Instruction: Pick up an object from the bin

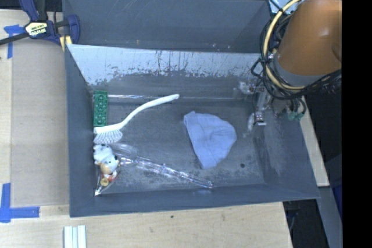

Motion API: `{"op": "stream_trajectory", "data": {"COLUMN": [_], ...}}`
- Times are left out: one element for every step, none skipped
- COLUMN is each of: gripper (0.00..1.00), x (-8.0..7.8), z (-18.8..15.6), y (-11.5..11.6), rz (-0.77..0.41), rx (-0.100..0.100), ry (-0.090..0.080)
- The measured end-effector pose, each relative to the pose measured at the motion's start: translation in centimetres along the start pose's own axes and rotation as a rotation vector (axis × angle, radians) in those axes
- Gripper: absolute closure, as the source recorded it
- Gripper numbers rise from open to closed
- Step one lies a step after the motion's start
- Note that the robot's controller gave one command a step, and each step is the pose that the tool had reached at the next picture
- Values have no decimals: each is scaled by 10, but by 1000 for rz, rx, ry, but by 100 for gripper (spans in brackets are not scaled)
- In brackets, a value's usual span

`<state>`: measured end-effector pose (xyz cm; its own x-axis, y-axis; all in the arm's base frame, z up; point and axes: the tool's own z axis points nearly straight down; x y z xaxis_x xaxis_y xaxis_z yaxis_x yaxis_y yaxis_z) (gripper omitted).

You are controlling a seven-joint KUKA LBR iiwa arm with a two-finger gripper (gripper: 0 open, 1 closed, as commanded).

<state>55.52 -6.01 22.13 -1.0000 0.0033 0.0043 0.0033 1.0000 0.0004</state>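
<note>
At the front left of the bin [174, 197] lies a small toy [106, 162] in a clear bag [165, 171]. Further in, mid-floor, is a crumpled blue cloth [209, 137] – the thing nearest the gripper [256, 120]. The gripper hangs low by the right wall, just beside the cloth's right edge and a little behind it, not over it. Whether it is open or closed cannot be told, and nothing shows in its grasp. Behind, at the left, lie a white brush [136, 115] and a green block [100, 108].

One camera looks down into the grey bin [174, 32] from high up, a bit to one side. The arm [308, 38] is at the right.
</note>
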Motion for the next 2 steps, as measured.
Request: {"op": "stream_trajectory", "data": {"gripper": [0,0], "x": [-2,-18], "z": [-4,47], "y": [0,5], "rz": [-3,-571], "rx": [1,3], "ry": [-8,-8]}}
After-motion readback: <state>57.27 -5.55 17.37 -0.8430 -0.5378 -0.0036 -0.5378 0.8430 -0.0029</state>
